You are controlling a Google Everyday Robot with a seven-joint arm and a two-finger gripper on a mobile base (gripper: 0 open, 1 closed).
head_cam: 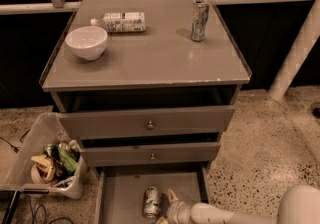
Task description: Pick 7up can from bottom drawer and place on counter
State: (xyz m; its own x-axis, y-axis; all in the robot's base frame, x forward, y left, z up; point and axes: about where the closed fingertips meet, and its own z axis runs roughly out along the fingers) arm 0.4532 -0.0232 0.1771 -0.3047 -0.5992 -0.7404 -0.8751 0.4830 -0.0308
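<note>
7up can (pixel 151 201) in bottom drawer (pixel 120 193), tool (pixel 166 209) just right of it, bowl (pixel 86 42), bottle (pixel 120 21), tall can (pixel 199 20) on counter (pixel 150 63)
</note>
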